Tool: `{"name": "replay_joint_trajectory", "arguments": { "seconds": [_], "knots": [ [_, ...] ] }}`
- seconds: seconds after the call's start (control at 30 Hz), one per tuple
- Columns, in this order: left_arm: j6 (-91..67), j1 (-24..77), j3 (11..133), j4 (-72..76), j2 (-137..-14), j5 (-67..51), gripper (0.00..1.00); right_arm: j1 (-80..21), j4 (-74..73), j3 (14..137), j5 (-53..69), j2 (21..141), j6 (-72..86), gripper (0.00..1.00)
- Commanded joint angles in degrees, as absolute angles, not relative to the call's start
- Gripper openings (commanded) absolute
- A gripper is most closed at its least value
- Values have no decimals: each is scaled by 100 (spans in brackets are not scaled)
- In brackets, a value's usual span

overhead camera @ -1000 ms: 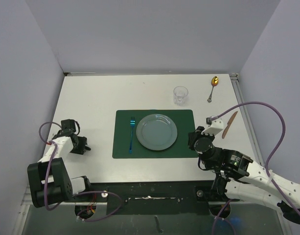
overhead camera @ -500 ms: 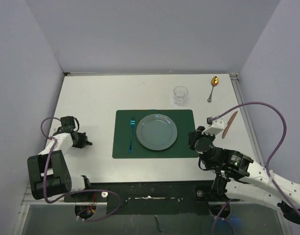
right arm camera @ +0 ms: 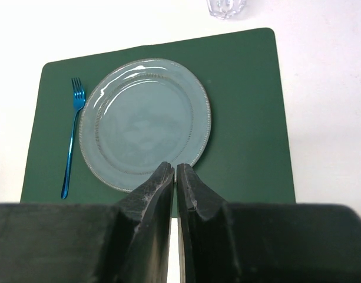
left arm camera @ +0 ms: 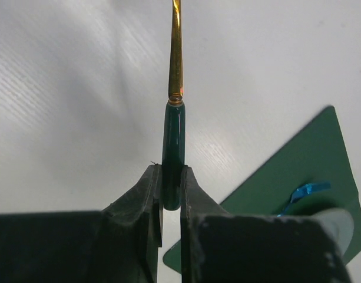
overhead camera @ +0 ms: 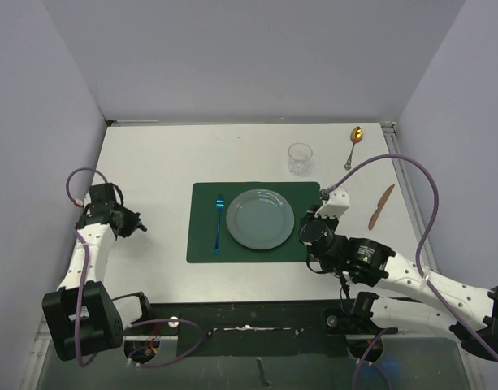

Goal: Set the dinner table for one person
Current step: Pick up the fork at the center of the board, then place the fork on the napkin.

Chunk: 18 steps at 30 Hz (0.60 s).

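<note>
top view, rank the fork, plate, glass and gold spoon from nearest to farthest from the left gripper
From the left gripper, shut on a green-handled utensil:
1. fork, on the left part of the placemat
2. plate, in the middle of the placemat
3. glass, just past the placemat's far edge, right of centre
4. gold spoon, at the far right corner of the dinner table

Centre of the top view, I've got a dark green placemat (overhead camera: 204,244) with a grey-blue plate (overhead camera: 260,219) on it and a blue fork (overhead camera: 218,223) lying just left of the plate. A clear glass (overhead camera: 300,158) stands just above the mat's top edge. There's a gold spoon (overhead camera: 352,145) at upper right, with a brown knife (overhead camera: 379,205) below it. Left wrist view: a green-handled gold utensil (left arm camera: 174,147) runs up the middle.
</note>
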State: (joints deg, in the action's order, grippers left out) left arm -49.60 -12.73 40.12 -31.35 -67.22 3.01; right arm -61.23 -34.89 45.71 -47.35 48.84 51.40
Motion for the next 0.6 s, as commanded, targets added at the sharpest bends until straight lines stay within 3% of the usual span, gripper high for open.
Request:
{"name": "replay_joint_trajectory", "arguments": {
  "seconds": [0.0, 0.33, 0.57],
  "knots": [
    [-3581, -1237, 4653, -3386, -6265, -425, 0, -6177, -3056, 5006, -4696, 5320, 5167, 9],
    [-2251, -584, 5484, -3933, -6648, -2344, 0, -6254, -3251, 5535, -4592, 6252, 5439, 9],
    [-2119, 938, 5809, -4332, -7375, -1661, 0, -6354, -3560, 5878, -4624, 6749, 5677, 9]
  ]
}}
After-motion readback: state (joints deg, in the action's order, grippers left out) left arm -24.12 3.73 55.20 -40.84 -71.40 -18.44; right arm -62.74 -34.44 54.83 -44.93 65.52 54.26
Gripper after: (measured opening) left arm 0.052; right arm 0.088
